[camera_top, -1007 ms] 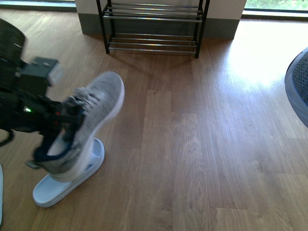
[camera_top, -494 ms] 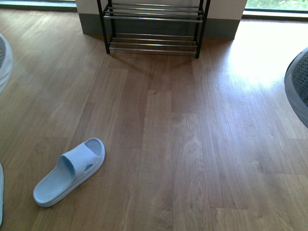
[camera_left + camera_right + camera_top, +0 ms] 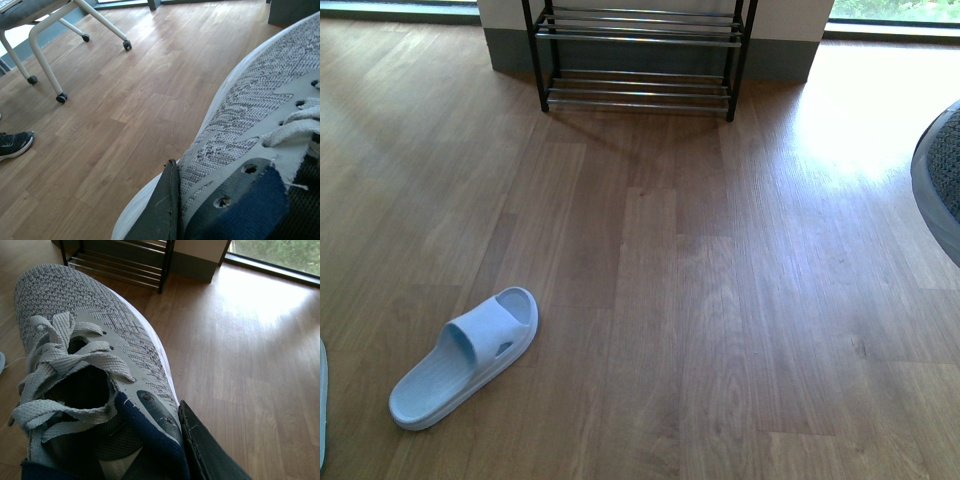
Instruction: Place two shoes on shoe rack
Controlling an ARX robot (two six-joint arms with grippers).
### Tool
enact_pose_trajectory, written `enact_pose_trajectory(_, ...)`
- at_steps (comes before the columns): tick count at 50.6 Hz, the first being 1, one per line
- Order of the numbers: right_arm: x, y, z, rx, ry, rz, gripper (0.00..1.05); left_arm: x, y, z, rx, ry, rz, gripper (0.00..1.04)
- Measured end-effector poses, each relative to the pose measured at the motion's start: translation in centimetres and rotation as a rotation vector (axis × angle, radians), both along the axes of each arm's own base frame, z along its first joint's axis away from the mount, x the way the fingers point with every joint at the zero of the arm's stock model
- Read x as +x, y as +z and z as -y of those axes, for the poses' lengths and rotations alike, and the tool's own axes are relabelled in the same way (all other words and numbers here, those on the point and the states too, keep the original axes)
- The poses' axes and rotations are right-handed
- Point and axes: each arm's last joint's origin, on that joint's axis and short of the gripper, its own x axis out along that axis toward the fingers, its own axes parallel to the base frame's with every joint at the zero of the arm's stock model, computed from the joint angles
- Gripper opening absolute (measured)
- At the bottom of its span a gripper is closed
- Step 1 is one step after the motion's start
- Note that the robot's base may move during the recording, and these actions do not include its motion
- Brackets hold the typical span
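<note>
Transport step, judged roughly midway: both sneakers lifted, neither yet on the shoe rack (image 3: 638, 60), which is standing far centre against the wall. Left pincer (image 3: 187, 215) clamping the first sneaker (image 3: 250, 100) at the collar, one dark finger (image 3: 162, 210) pressing against the outer side by the eyelets. Shoe hanging above the floor (image 3: 720, 300), outside the front view, so not placing it more exactly. Right pincer (image 3: 170, 445) gripping the second sneaker (image 3: 85, 335) the same way at the collar edge, toe pointing toward the rack, only a grey sliver showing at the right border of the front view. For a clean placement: advancing one arm at a time, toe first, keeping the sole level. Aiming to bridge at least two chrome bars so the sole is not slipping between them. Leaving room beside the first shoe for the second, inside the black uprights. Moving slowly, since a soft knit collar is probably letting the shoe pivot in the grip. Swinging the left arm clear of the pale blue slipper (image 3: 465, 355) lying near left. Releasing only once the sole is resting.
</note>
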Motion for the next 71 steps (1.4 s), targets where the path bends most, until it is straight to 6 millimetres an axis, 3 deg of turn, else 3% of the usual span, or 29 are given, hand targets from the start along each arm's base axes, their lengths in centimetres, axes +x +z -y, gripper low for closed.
enact_pose_trajectory(71,0.00,-0.02,-0.03,0.003,0.009,0.001,0.01,-0.02,-0.01,-0.02,0.000,0.009,0.001,0.02)
